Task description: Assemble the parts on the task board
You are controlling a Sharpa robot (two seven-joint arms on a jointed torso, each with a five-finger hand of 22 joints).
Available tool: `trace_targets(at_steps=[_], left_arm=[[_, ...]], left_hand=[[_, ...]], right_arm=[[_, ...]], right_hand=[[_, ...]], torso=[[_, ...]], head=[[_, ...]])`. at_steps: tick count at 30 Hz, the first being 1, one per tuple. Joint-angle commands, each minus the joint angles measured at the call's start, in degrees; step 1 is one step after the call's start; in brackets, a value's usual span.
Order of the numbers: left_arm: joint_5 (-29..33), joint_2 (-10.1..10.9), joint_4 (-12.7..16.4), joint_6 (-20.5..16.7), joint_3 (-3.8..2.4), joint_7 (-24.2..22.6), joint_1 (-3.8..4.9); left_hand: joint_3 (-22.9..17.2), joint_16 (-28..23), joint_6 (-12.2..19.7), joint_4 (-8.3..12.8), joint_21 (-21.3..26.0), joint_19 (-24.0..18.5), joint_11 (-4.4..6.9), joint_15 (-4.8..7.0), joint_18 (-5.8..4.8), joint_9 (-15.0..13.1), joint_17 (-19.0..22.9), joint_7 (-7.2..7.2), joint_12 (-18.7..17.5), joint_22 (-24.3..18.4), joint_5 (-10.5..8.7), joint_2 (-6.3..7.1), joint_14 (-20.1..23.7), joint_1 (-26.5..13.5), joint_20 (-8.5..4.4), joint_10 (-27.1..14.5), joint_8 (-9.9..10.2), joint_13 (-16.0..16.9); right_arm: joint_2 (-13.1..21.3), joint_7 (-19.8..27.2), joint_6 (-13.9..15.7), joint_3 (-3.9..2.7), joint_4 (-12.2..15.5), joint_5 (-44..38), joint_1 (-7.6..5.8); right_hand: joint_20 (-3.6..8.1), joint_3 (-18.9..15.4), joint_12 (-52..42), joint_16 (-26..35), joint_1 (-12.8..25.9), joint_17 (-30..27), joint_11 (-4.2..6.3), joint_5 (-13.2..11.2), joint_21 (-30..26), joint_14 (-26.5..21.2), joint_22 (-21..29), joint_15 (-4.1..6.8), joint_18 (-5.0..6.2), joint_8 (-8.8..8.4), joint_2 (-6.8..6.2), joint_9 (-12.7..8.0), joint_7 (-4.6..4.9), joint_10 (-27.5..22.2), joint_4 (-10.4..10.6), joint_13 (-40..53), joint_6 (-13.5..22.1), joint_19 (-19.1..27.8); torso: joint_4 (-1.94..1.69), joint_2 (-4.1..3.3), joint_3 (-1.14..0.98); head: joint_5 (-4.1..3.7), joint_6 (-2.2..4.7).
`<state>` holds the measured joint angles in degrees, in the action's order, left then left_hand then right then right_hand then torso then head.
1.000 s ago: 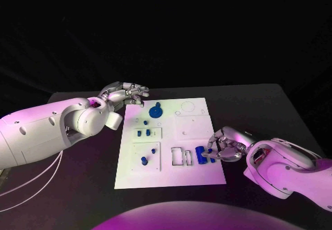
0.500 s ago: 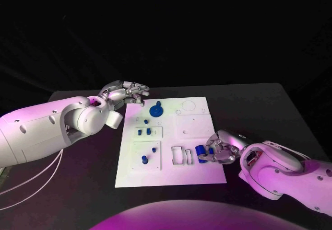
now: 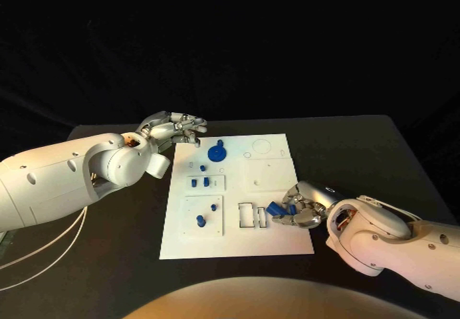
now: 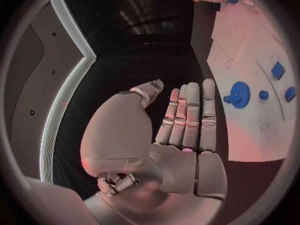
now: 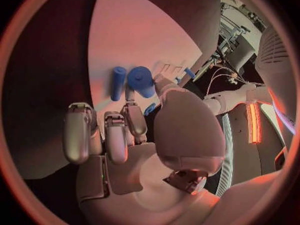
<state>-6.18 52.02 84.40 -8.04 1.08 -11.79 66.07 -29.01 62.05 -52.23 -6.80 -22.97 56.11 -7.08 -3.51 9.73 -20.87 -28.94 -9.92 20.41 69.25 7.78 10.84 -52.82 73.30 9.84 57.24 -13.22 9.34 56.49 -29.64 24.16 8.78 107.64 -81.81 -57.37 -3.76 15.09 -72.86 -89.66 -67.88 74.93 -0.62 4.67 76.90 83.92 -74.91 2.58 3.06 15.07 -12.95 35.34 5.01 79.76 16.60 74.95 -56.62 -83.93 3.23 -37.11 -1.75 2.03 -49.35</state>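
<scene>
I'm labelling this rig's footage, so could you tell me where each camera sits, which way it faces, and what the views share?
Head view: on the robot's head, looking down at the board; both arms, left hand and right hand show.
Left wrist view: behind the left hand, facing past its straight fingers to the board.
Right wrist view: behind the right hand, facing the board and blue parts.
Shared: head and left wrist views both show the gear.
</scene>
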Motion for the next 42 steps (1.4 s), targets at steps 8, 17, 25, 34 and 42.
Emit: trace_targets(at_steps=[8, 17, 25, 34, 42], left_arm=[[0.3, 0.1, 0.3, 1.0, -0.04, -0.3, 0.03], [0.3, 0.1, 0.2, 1.1, -0.04, -0.2, 0.03], [0.3, 0.0, 0.2, 1.3, -0.04, -0.1, 0.03], [0.3, -0.1, 0.3, 1.5, -0.04, -0.1, 0.03], [0.3, -0.1, 0.4, 1.7, -0.04, 0.1, 0.04]], left_hand=[[0.3, -0.2, 0.3, -0.1, 0.5, 0.5, -0.07, -0.24, 0.51, -0.1, -0.1, 0.04, -0.3, -0.1, 0.26, -0.26, 0.3, -0.2, -0.06, -0.3, -0.3, 0.0], [0.3, -0.2, 0.3, -0.1, 0.5, 0.5, -0.07, -0.24, 0.51, -0.1, -0.1, 0.04, -0.3, -0.1, 0.26, -0.26, 0.3, -0.2, -0.06, -0.3, -0.3, 0.0], [0.3, -0.2, 0.3, -0.1, 0.5, 0.5, -0.07, -0.24, 0.51, -0.1, -0.1, 0.04, -0.3, -0.1, 0.26, -0.26, 0.3, -0.2, -0.06, -0.3, -0.3, 0.0], [0.4, -0.2, 0.3, -0.1, 0.6, 0.6, -0.08, -0.24, 0.51, -0.1, -0.1, 0.04, -0.3, -0.1, 0.34, -0.3, 0.3, -0.2, -0.06, -0.3, -0.4, 0.0], [0.4, -0.2, 0.3, -0.2, 0.6, 0.6, -0.09, -0.25, 0.51, -0.1, -0.1, 0.02, -0.3, -0.1, 0.37, -0.35, 0.3, -0.2, -0.06, -0.3, -0.4, 0.0]], right_arm=[[-0.2, -1.1, 3.9, 0.18, 0.5, -0.8, 0.38], [0.7, 0.0, 7.9, 0.12, 3.4, -0.6, -0.7], [-0.6, 0.0, 6.9, 0.1, 4.6, 0.9, -1.47], [-4.4, -0.6, 3.1, 0.1, 3.1, 2.6, -1.4], [-6.7, -2.5, -0.5, 0.11, 1.4, 2.7, -0.81]], right_hand=[[1.27, 3.8, -4.6, -0.3, -2.9, 15.1, 1.13, 4.3, 2.3, 6.1, -12.5, 1.32, -1.05, 1.31, 1.69, 1.1, -1.42, 3.1, -0.4, 4.6, -3.6, -3.0], [1.86, 6.6, -7.3, -0.3, -2.6, 15.1, 1.74, 6.5, 3.8, 6.1, -12.8, 1.89, -1.32, 1.57, 2.04, 1.7, -2.05, 4.8, -0.2, 6.9, -4.8, -3.4], [1.93, 7.2, -7.6, -0.3, -1.0, 15.1, 1.74, 6.8, 4.1, 6.1, -12.9, 1.91, -1.38, 1.44, 1.86, 1.8, -2.02, 5.1, 0.0, 7.2, -4.9, -3.5], [1.87, 7.3, -7.8, -0.3, 5.9, 15.1, 1.68, 5.5, 4.2, 6.1, -12.9, 1.83, -1.36, 1.22, 2.04, 2.1, -2.0, 5.3, 0.1, 7.5, -5.7, -3.4], [1.97, 5.9, -8.4, -0.3, 10.9, 15.1, 1.91, 3.1, 4.3, 6.1, -12.9, 1.99, -1.38, 1.34, 2.8, 2.4, -2.3, 5.7, 0.2, 8.1, -6.7, -3.4]], torso=[[0.01, -0.01, 0.02], [-0.05, 0.01, 0.07], [-0.1, -0.02, 0.09], [-0.17, -0.05, 0.09], [-0.12, -0.06, 0.12]], head=[[0.26, 0.04], [0.21, 0.15], [0.39, -0.14], [0.57, -0.32], [0.86, -0.57]])
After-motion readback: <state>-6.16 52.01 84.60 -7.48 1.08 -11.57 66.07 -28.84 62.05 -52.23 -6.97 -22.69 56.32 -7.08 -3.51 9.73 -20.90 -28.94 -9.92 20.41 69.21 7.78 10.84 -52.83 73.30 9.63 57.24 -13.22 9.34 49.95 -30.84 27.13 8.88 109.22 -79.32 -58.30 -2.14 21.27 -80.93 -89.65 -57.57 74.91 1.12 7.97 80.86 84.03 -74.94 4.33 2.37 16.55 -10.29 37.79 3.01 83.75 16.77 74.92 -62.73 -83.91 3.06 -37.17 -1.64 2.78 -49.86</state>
